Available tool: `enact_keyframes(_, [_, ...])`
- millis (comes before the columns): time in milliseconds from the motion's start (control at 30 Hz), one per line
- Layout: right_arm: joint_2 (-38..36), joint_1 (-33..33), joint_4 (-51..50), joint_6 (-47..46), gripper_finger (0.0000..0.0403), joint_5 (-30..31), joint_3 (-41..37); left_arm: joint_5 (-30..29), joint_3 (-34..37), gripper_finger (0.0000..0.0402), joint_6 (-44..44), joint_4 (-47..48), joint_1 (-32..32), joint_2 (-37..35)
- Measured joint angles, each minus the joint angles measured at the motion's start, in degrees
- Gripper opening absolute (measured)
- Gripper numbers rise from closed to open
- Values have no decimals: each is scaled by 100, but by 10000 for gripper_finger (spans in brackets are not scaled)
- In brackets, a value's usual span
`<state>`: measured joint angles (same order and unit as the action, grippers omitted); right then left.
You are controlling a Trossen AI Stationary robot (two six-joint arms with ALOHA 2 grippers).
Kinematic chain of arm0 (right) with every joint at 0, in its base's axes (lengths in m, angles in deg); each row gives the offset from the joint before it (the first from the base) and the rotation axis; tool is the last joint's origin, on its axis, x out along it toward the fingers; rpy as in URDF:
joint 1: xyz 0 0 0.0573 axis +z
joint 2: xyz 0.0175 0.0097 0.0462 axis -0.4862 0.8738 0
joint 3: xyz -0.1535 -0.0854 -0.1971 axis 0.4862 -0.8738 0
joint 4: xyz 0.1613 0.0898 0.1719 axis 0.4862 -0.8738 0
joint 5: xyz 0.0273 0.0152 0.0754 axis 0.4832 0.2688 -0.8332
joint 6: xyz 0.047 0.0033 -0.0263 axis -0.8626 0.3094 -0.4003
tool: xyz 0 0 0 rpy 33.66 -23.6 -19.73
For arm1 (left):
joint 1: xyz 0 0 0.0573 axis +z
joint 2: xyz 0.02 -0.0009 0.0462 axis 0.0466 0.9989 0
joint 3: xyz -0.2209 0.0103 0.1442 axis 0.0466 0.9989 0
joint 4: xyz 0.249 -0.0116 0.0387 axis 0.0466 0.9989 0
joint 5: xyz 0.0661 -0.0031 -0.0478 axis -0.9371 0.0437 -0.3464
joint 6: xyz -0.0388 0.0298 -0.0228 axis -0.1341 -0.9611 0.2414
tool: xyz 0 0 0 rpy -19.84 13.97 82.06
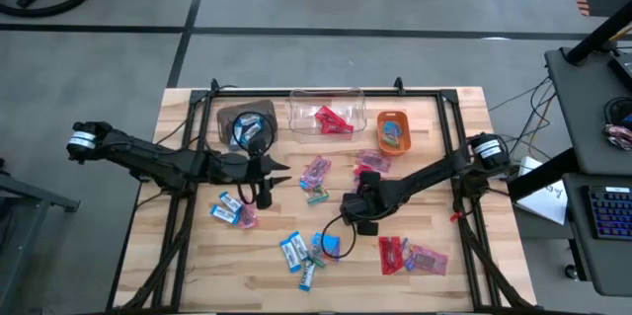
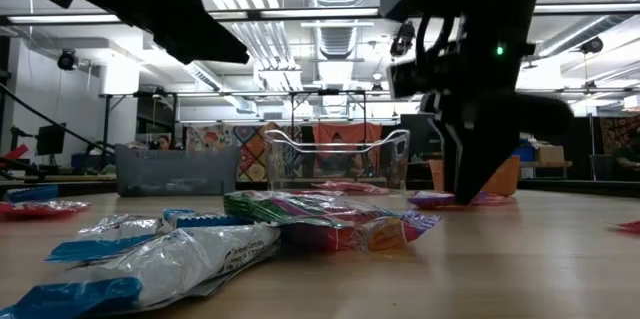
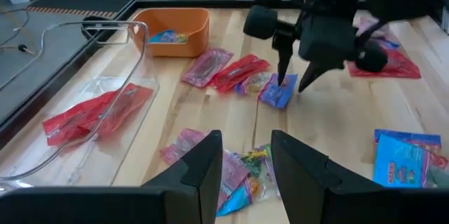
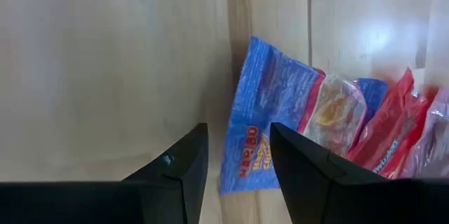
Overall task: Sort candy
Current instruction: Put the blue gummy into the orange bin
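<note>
Candy lies scattered over the wooden table (image 1: 197, 256). My right gripper (image 4: 238, 147) points steeply down, open, over the edge of a blue packet (image 4: 270, 104) that lies flat beside red packets (image 4: 393, 140). The left wrist view shows it (image 3: 293, 83) above that blue packet (image 3: 277, 92). My left gripper (image 3: 245, 161) is open and slants down over pink and multicoloured packets (image 3: 235, 171), clear of them. From above, it (image 1: 281, 175) sits left of centre and the right gripper (image 1: 360, 192) sits near the middle. My right gripper's fingertips (image 3: 283, 75) stand at the blue packet's edge, coming from above. I cannot tell whether they touch it.
Along the far edge stand a brown bin (image 1: 247, 122), a clear bin (image 1: 326, 113) holding a red packet, and an orange bin (image 1: 392, 129) holding a blue one. Blue-and-white packets (image 1: 296, 251) and red ones (image 1: 395, 254) lie toward the near edge. Black frame rails (image 1: 449, 147) run along the table's sides.
</note>
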<state>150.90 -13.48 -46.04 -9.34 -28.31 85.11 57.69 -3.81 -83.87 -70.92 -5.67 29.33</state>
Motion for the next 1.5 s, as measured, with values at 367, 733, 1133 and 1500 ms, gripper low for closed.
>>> enact_keyframes(367, [193, -137, 11, 7, 99, 167, -2, 41, -7, 107, 21, -516, 0, 405])
enact_keyframes(733, [103, -192, 34, 332, 9, -79, -3, 46, -7, 107, 1, -1095, 0, 1013])
enact_keyframes(1133, [-758, -192, 708, 479, 8, -976, -1, 1052, -10, 122, -502, -2688, -4, 2083])
enact_keyframes(1500, [-1124, -190, 934, 666, 9, -111, -39, 1248, -11, 197, -628, -3649, -4, 2881])
